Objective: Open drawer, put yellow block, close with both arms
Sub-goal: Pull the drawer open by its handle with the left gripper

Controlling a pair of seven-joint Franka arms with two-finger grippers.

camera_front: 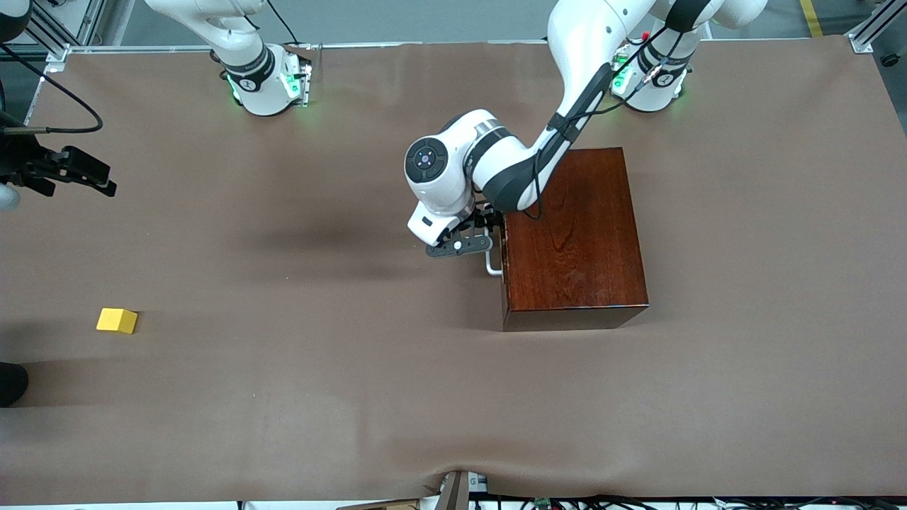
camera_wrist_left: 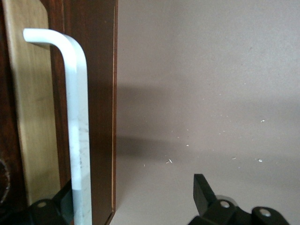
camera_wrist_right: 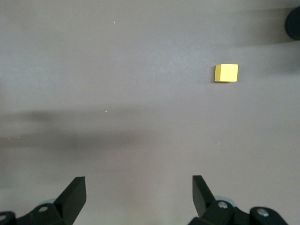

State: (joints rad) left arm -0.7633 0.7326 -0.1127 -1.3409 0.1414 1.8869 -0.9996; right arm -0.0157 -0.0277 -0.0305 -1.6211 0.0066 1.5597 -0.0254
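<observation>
The counter (camera_front: 283, 425) is a wide brown sheet, bare between the things on it. At the right arm's end, the right hand (camera_front: 78, 173) hangs in the air over the counter, its arm waiting. Its two black fingers (camera_wrist_right: 75, 194) stand wide apart with nothing between them, and its wrist view looks down on the block (camera_wrist_right: 226, 72) with open counter all around.

That block (camera_front: 117, 320), a small bright yellow cube, lies on the counter near the right arm's end, well apart from the box (camera_front: 574, 241) and nearer the front camera than the box's handle.

Toward the middle, the left arm bends down from its base across the box top, wrist turned so the left hand (camera_front: 464, 244) sits at the drawer front. Its fingers (camera_wrist_left: 204, 194) are spread around the white bar handle (camera_wrist_left: 77, 131), one on each side, not squeezing it.

The drawer (camera_front: 502, 262) looks pushed in, its dark front level with the glossy reddish box.
</observation>
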